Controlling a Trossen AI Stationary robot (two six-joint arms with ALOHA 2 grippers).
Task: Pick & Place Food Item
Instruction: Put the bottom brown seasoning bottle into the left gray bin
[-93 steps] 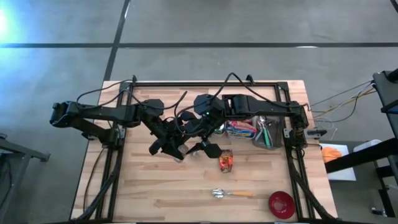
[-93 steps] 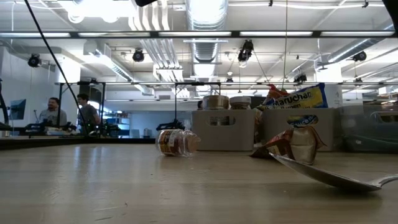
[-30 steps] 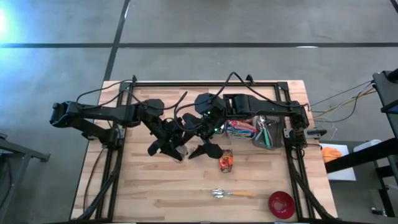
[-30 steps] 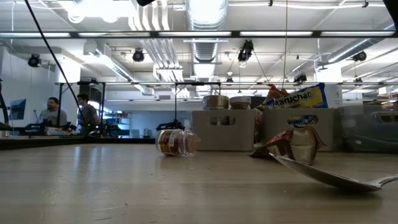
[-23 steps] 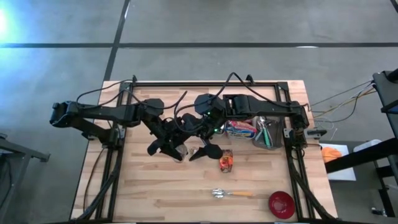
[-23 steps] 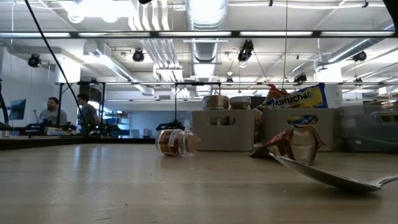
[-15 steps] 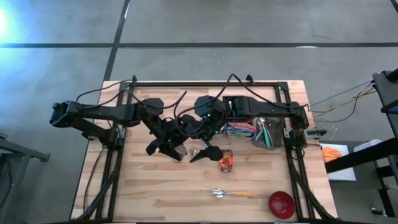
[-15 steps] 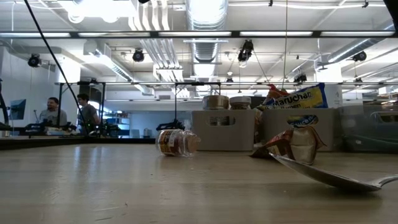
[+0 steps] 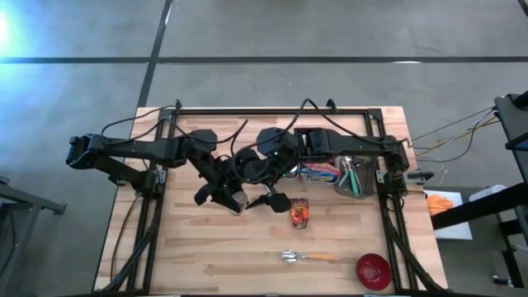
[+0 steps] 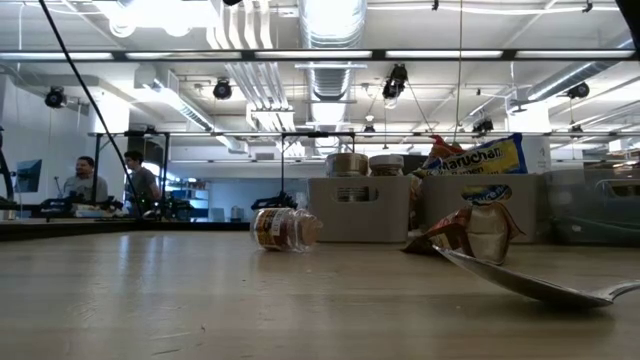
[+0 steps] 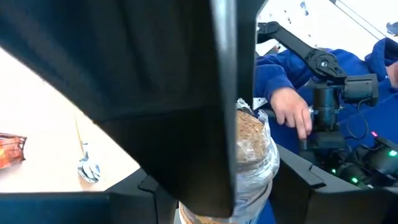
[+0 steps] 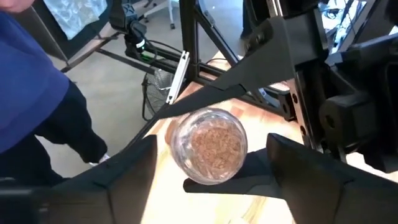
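A clear jar of brown grains (image 12: pixel 208 146), with clear wrap around it (image 11: pixel 252 155), hangs in the air over the middle of the table, between my two grippers (image 9: pixel 242 199). My left gripper (image 9: pixel 224 196) is shut on it, reaching in from the table's left. My right gripper (image 9: pixel 271 198) faces the jar's round end from the right. In the right wrist view its fingers (image 12: pixel 134 165) stand open on either side of that end, with a gap on each side. A dark part of the other arm hides much of the left wrist view. My left gripper pinches the jar's side wall (image 11: pixel 249 193) between its two fingers, coming in about level from the table's left. The jar is lifted clear of the table, its round end turned toward my right gripper. The dark part in front hides one side of the hold.
Another jar (image 10: pixel 285 228) lies on its side on the table. An orange snack packet (image 9: pixel 299 214), a spoon (image 9: pixel 307 257) and a red bowl (image 9: pixel 373 271) lie toward the near right. Two grey bins (image 9: pixel 355 177) of goods stand at the right. A person's hand (image 11: pixel 292 115) shows beyond the table.
My right gripper has opened wider while staying beside the jar. The jar has stayed in my left gripper, in the same place.
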